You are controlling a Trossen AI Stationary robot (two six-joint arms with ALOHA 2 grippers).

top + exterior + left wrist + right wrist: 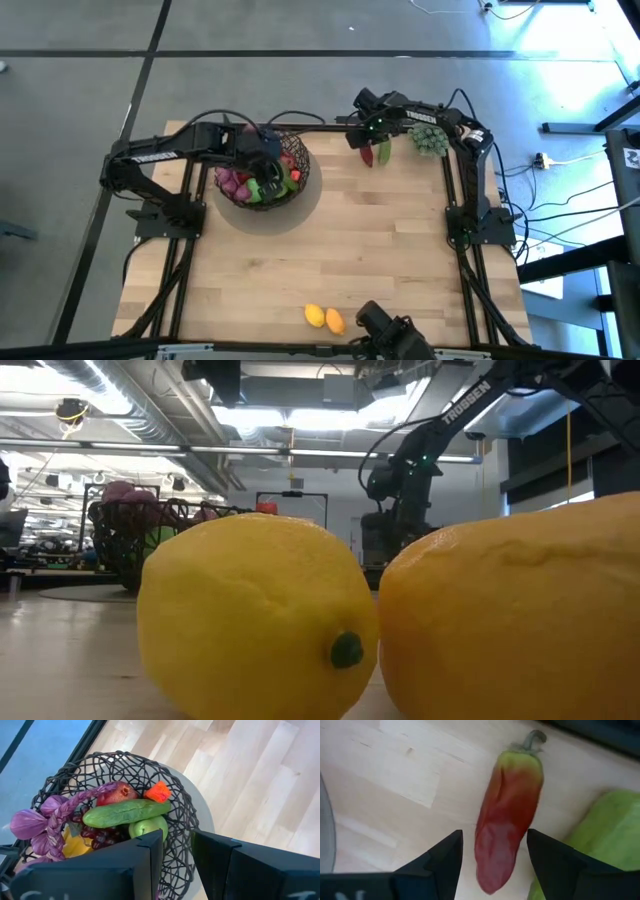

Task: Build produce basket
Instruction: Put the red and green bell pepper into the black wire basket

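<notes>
The wooden desk (380, 250) is seen from above, with both arms reaching over its far side. The basket (262, 176) is placed on the far left part of the desk, and it is already filled: a cucumber (125, 812), a green apple (148, 826), a pomegranate (116, 793), purple grapes (100, 837) and a small orange-red piece of produce are lying inside it.

The left gripper (176, 851) is held over the basket, and its fingers are set narrowly apart, with nothing between them.

The right gripper (495, 851) is lowered at the far right part of the desk. Its fingers are opened on both sides of a red pepper (507, 810), which is lying flat on the desk; whether it is touched cannot be told. A green pepper (600, 835) is lying just beside it.

Two lemons (324, 318) are left at the near edge, well apart from the basket.
</notes>
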